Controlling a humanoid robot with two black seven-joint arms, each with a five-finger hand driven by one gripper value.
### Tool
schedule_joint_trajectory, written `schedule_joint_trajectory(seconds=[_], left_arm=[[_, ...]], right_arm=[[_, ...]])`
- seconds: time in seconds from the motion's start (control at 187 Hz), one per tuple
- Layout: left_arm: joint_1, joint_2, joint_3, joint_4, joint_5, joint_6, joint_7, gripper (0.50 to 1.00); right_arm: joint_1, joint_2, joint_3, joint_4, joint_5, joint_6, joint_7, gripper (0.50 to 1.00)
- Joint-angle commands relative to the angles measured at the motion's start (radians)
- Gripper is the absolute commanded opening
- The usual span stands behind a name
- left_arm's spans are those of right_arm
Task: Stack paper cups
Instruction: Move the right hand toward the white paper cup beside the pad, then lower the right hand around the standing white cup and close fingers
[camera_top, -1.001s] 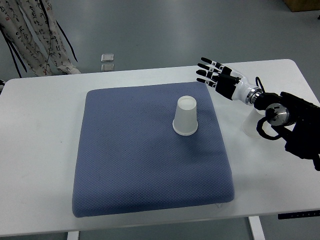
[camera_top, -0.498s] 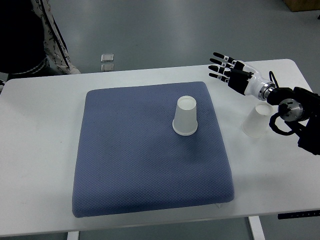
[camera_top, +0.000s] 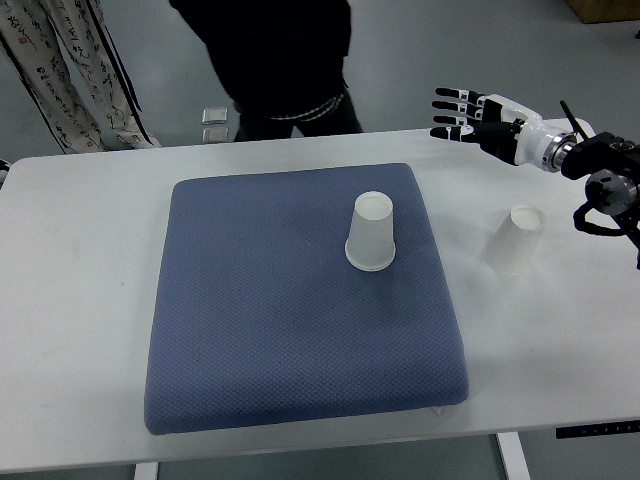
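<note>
Nearest me, the blue pad (camera_top: 300, 300) covers the middle of the white table (camera_top: 70, 300). One paper cup (camera_top: 371, 232) stands mouth-down on the pad, toward its far right part. The second cup (camera_top: 514, 240) also stands upside down, on the bare table just right of the pad, well apart from the first.

My right hand (camera_top: 475, 125) hangs in the air over the table's far right edge, beyond the second cup, fingers (camera_top: 452, 112) spread and stretched out flat, holding nothing. My left hand is not in view.

The risk I see: both cups are light and tapered, so a reach that comes in too low or from the side could knock the second cup over and roll it off the table. A hard squeeze could also crush it.

Farther off, a person in dark clothes (camera_top: 285, 60) stands close behind the table's far edge, and a patterned curtain hangs at far left. A reach across from there could get in my way.
</note>
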Motion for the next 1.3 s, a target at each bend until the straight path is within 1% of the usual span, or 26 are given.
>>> schedule_joint_trajectory(seconds=[0.0, 0.123, 0.209, 0.284, 0.412, 0.557, 0.659, 0.728, 0.803, 0.948, 1.296], left_arm=[[0.001, 0.000, 0.000, 0.000, 0.000, 0.000, 0.000, 1.000], [-0.001, 0.000, 0.000, 0.000, 0.000, 0.000, 0.000, 1.000], [-0.001, 0.000, 0.000, 0.000, 0.000, 0.000, 0.000, 1.000], [-0.001, 0.000, 0.000, 0.000, 0.000, 0.000, 0.000, 1.000], [-0.001, 0.000, 0.000, 0.000, 0.000, 0.000, 0.000, 1.000], [-0.001, 0.000, 0.000, 0.000, 0.000, 0.000, 0.000, 1.000], [-0.001, 0.000, 0.000, 0.000, 0.000, 0.000, 0.000, 1.000], [0.001, 0.000, 0.000, 0.000, 0.000, 0.000, 0.000, 1.000], [-0.001, 0.000, 0.000, 0.000, 0.000, 0.000, 0.000, 1.000], [-0.001, 0.000, 0.000, 0.000, 0.000, 0.000, 0.000, 1.000], [-0.001, 0.000, 0.000, 0.000, 0.000, 0.000, 0.000, 1.000]], right_arm=[[0.022, -0.017, 0.000, 0.005, -0.138, 0.004, 0.000, 0.915], [0.047, -0.041, 0.001, 0.009, -0.320, 0.029, 0.000, 0.915], [0.058, -0.064, -0.010, 0.048, -0.426, 0.033, -0.002, 0.913], [0.064, -0.101, -0.062, 0.083, -0.524, 0.032, -0.002, 0.913], [0.105, -0.138, -0.162, 0.105, -0.581, 0.035, 0.000, 0.913], [0.153, -0.230, -0.266, 0.158, -0.624, 0.046, 0.000, 0.913], [0.176, -0.247, -0.316, 0.172, -0.673, 0.055, 0.002, 0.915], [0.176, -0.251, -0.336, 0.189, -0.697, 0.073, 0.002, 0.915], [0.168, -0.260, -0.347, 0.204, -0.716, 0.075, 0.002, 0.915], [0.142, -0.251, -0.356, 0.209, -0.747, 0.056, 0.002, 0.915], [0.074, -0.244, -0.361, 0.207, -0.820, -0.048, 0.002, 0.913]])
